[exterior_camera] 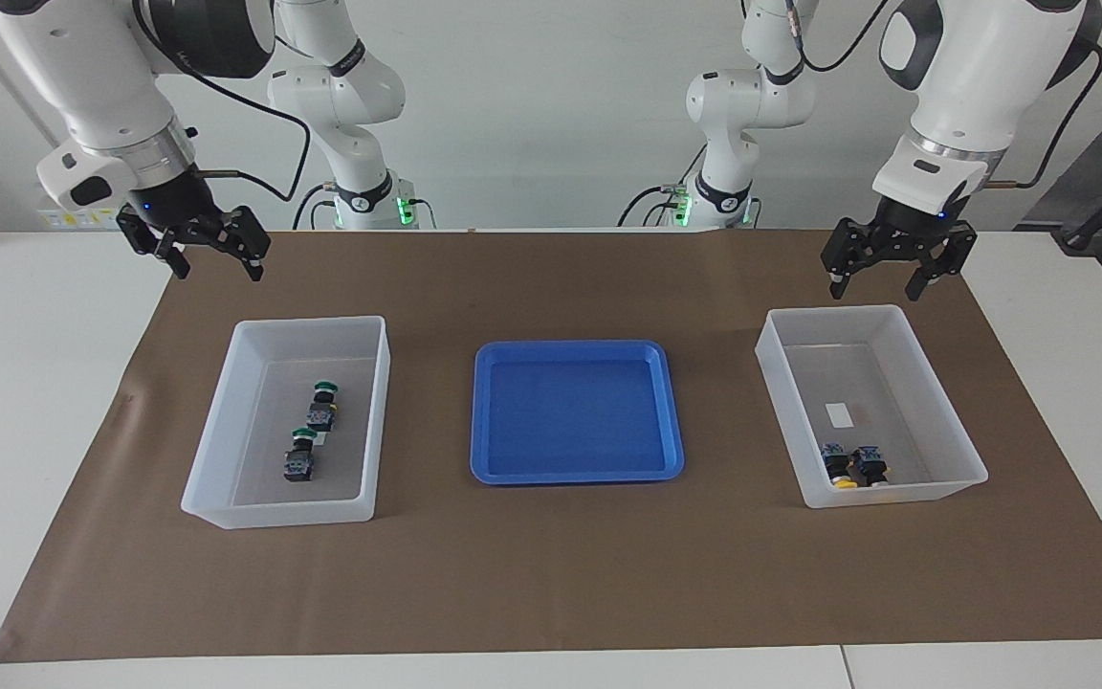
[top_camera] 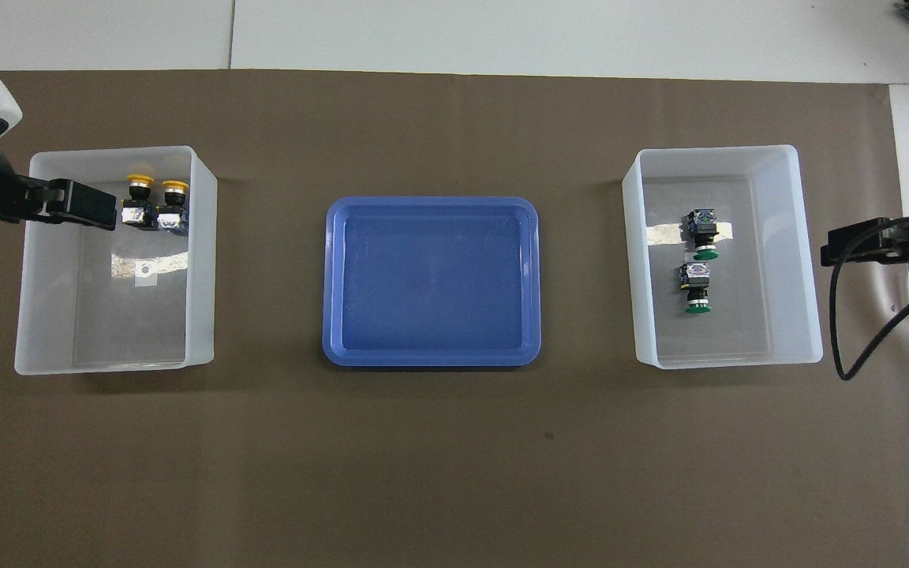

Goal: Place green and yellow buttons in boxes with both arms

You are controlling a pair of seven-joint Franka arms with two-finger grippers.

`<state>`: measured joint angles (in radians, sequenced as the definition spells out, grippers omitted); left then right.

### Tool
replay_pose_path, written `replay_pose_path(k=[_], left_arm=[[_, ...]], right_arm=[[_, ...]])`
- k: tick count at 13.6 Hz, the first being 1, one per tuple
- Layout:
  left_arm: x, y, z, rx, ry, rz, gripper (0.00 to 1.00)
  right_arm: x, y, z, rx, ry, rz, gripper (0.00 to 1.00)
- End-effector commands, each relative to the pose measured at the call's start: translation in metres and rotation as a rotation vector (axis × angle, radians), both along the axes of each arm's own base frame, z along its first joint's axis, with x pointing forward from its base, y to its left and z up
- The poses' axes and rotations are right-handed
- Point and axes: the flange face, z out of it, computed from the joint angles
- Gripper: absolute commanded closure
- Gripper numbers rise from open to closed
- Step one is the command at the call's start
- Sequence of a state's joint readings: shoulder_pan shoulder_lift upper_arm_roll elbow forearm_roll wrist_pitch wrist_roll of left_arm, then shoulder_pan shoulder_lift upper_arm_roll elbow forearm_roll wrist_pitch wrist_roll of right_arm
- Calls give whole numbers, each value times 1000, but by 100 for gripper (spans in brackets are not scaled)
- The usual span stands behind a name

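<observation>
Facing view shows a brown mat spread over the white table, with three containers in a row across it; a blue tray sits in the middle between two translucent white boxes. Toward the right arm's end of the table, one box holds the two green buttons, both lying on their sides on its floor; one green button lies nearer to the robots, the other green button just beside it and farther from them, the pair in a line and slightly apart. Toward the left arm's end, the second box holds the two yellow buttons; one yellow button and its twin lie side by side, touching or nearly so, in the corner of the box farthest from the robots, their yellow caps against that wall. Right gripper hangs in the air above the mat, high up by the outer side of the green buttons' box; its fingers stand wide apart with nothing between them. Left gripper hangs likewise high above the outer side of the yellow buttons' box; its fingers are spread apart and hold nothing. Overhead view shows the blue tray's floor bare; a pale strip of reflected light lies on the floor of each box.
</observation>
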<state>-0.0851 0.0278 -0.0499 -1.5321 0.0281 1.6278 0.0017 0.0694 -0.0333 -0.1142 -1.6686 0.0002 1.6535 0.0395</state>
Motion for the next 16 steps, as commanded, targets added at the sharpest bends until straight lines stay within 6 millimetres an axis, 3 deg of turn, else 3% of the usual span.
replay_pose_path(k=[1, 5, 9, 13, 16], left_arm=[[-50, 5, -2, 14, 19, -13, 0], [-43, 9, 1, -9, -16, -118, 0], [-28, 11, 26, -14, -10, -113, 0], [-26, 13, 25, -13, -7, -106, 0], [-35, 13, 15, -10, 42, -99, 0]], right_arm=[[-8, 0, 2, 4, -8, -18, 0], [-8, 0, 2, 4, -8, -19, 0], [-8, 0, 2, 4, -8, -18, 0], [-8, 0, 2, 4, -8, -18, 0], [-8, 0, 2, 4, -8, -18, 0]])
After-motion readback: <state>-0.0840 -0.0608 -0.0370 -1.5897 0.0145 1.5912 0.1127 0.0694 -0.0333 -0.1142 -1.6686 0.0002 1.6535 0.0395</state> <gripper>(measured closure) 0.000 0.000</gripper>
